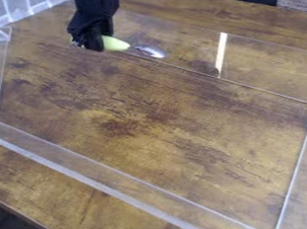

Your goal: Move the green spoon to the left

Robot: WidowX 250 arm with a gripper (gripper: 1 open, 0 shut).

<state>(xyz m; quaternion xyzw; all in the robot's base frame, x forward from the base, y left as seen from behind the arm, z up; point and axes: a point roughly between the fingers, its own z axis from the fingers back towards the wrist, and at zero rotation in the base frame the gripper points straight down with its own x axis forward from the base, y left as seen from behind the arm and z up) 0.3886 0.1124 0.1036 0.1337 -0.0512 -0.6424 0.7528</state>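
step: carrying spoon [122, 45] leftward | gripper [90, 40] clamped on its green handle, bowl stuck out right of the fingers | next: probably lower and release

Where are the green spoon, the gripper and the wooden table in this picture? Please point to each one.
green spoon [116, 43], camera view, on the yellow-green handle just right of the gripper.
gripper [89, 39], camera view, between the black fingertips at the handle.
wooden table [157, 126], camera view, on bare brown wood near the middle.
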